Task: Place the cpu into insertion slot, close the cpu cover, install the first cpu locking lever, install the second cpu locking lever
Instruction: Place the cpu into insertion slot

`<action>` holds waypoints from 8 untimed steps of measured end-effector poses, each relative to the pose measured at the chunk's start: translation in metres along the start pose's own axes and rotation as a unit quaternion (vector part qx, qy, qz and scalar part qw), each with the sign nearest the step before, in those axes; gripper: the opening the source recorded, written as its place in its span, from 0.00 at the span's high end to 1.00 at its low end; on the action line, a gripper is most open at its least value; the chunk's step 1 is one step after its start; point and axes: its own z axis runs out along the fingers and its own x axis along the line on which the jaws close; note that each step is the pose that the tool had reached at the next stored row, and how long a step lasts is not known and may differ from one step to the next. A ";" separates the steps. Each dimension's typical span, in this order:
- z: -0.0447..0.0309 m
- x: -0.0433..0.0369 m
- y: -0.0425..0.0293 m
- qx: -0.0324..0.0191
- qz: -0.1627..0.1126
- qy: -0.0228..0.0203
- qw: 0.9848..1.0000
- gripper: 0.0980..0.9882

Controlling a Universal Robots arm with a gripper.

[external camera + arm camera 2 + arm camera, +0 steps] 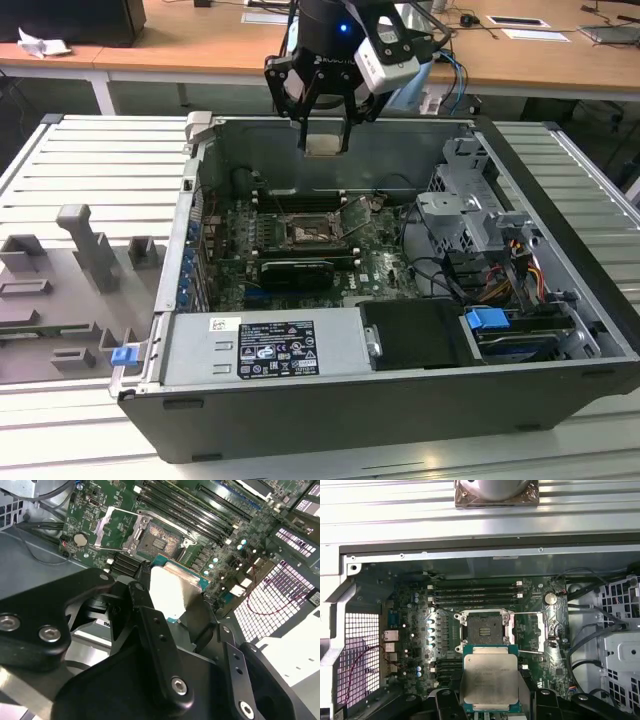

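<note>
Closed on the cpu, the gripper holds it above the bare insertion slot, at twelve o'clock from it in the exterior view; the cpu cover stands open.

case: on the worktop, open side up.
motherboard: on the bottom of the case.
insertion slot: in the middle of the motherboard.
cpu cover: raised, just beside the insertion slot, on the exterior view's right.
cpu: in the gripper, above the motherboard, apart from the insertion slot.
</note>
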 end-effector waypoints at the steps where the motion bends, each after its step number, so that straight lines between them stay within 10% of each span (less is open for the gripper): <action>1: 0.0000 0.0000 0.0000 0.000 0.000 0.000 1.000 0.52; 8: 0.0006 0.0000 0.0000 0.000 0.016 -0.001 1.000 0.52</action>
